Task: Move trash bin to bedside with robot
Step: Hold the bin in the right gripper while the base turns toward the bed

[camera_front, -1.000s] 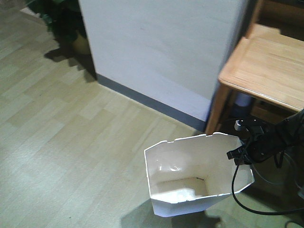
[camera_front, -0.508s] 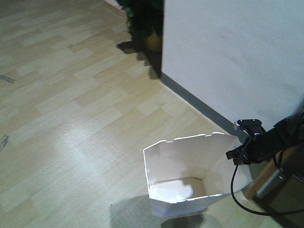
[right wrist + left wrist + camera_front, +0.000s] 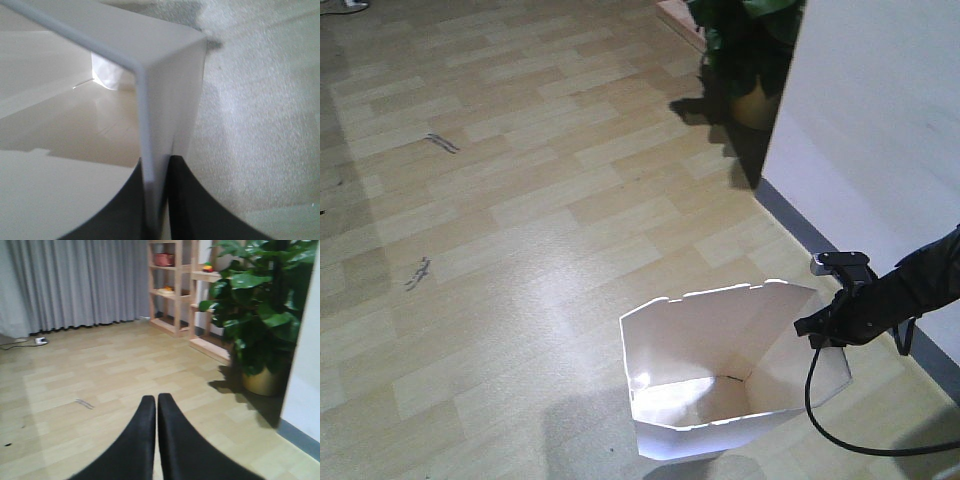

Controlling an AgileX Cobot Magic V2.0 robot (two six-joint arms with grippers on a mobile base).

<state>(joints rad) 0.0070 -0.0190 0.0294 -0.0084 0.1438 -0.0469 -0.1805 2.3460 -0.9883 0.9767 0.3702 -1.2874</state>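
**Bin pinched at its rim, out over the wooden floor**

The white trash bin (image 3: 710,340) is being carried upright above the pale wooden floor (image 3: 500,200), near the foot of the white wall (image 3: 880,130) and its grey skirting. The right gripper (image 3: 159,200) is biting down on the bin's thin rim at a chamfered corner. One black finger is inside the cream interior and one outside, with the plastic squeezed between them. Seen from the front, the arm is reaching in from the right and a black cable (image 3: 812,405) is drooping beside the bin. The fingertips are too dark there to make out. The left gripper (image 3: 156,407) is hanging over the floor with its two fingers pressed together. Beyond it a big potted plant (image 3: 255,320) is standing by the wall's corner, with wooden shelves (image 3: 172,285) and grey curtains (image 3: 75,285) behind.
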